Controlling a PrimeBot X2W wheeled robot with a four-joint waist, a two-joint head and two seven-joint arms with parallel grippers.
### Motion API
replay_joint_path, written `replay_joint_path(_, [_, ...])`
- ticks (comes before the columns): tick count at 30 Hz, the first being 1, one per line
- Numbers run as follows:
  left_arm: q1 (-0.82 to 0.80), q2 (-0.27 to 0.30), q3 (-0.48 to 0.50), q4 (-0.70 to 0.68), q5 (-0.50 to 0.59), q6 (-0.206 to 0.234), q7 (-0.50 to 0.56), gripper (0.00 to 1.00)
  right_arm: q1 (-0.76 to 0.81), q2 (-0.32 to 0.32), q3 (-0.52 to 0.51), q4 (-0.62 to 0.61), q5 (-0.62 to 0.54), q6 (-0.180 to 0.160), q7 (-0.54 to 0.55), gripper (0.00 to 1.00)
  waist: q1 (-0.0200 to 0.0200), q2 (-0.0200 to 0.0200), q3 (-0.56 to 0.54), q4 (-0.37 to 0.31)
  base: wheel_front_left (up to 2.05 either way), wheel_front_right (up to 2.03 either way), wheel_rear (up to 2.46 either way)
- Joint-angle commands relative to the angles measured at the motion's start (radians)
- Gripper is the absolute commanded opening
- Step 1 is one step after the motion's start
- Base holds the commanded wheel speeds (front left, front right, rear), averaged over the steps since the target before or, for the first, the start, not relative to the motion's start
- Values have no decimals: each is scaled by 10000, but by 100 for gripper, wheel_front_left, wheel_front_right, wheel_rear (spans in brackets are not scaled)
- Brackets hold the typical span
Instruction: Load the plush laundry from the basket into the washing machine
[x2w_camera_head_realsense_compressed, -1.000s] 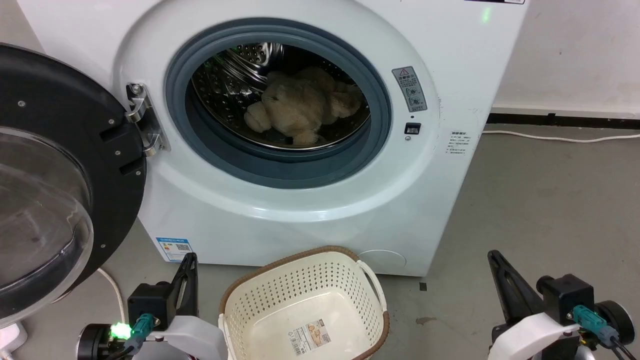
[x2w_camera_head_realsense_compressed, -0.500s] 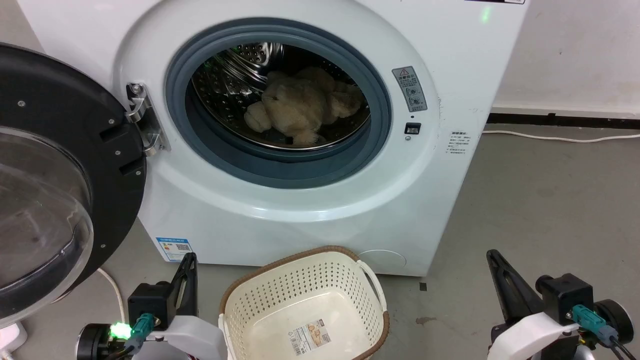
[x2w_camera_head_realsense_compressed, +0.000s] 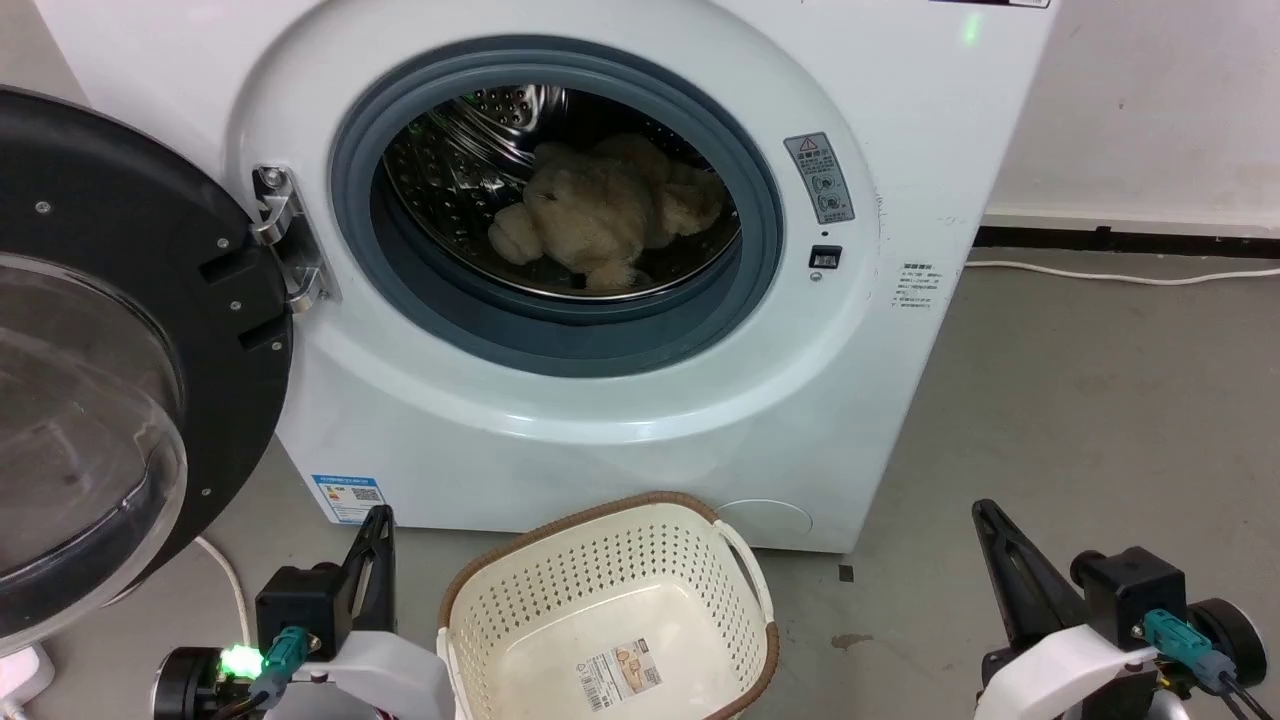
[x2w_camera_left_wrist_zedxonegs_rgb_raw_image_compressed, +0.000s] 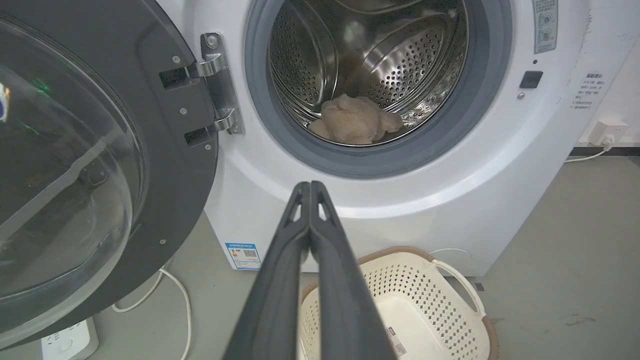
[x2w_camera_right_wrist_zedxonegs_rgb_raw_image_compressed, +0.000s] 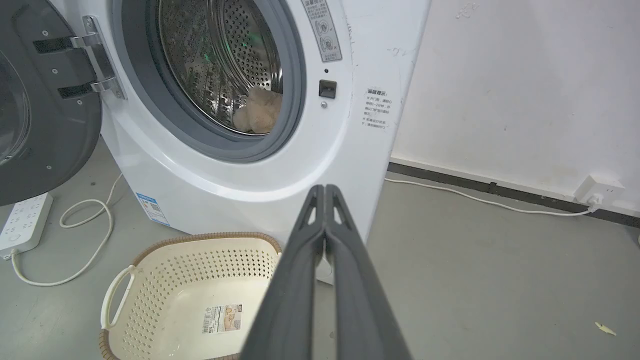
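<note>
Plainly, the left tool (x2w_camera_left_wrist_zedxonegs_rgb_raw_image_compressed: 310, 186) is pressed shut, holding nothing. So is the right tool (x2w_camera_right_wrist_zedxonegs_rgb_raw_image_compressed: 325, 189), touching nothing.

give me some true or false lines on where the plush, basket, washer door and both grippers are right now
1. The plush laundry lies inside the washing machine drum. True.
2. The basket holds a second toy. False: just a label sticker lies on its bottom.
3. The door is shut. False: it stands swung open.
4. The left gripper and right gripper are both shut, holding nothing. True.
</note>
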Motion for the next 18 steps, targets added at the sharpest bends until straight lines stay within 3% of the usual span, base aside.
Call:
replay_joint_path(1, [-152, -7, 24, -49, 18, -43, 3, 0, -115, -16, -3, -39, -78, 6, 5, 0, 0, -1, 0, 0, 0, 0, 0])
replay_joint_path(18, [-152, -7, 24, -49, 18, -43, 3, 0, -115, -16, -3, -39, -78, 6, 5, 0, 0, -1, 0, 0, 0, 0, 0])
